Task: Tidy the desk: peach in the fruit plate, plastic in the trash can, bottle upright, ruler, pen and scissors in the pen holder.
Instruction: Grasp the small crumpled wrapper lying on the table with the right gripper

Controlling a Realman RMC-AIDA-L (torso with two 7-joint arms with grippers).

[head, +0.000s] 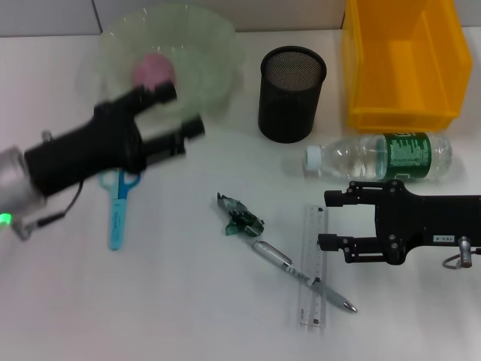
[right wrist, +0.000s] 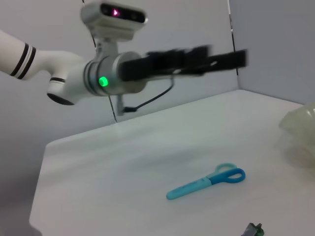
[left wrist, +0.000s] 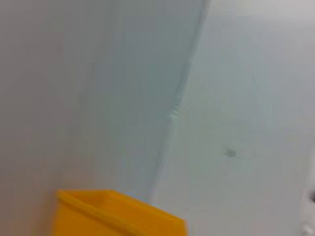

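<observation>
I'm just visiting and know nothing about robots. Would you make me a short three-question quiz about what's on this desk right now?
1. True or false: the peach already lies in the fruit plate.
2. How does the bottle stand? A) upright B) lying on its side C) inside the yellow bin
3. Fill in: the pen lies across the ____.

Key
1. True. The pink peach sits in the pale green plate, beyond the left tool.
2. B. It lies on the desk in front of the bin, just beyond the open right tool.
3. ruler. The pen holder looks empty, and the scissors lie on the desk.
</observation>
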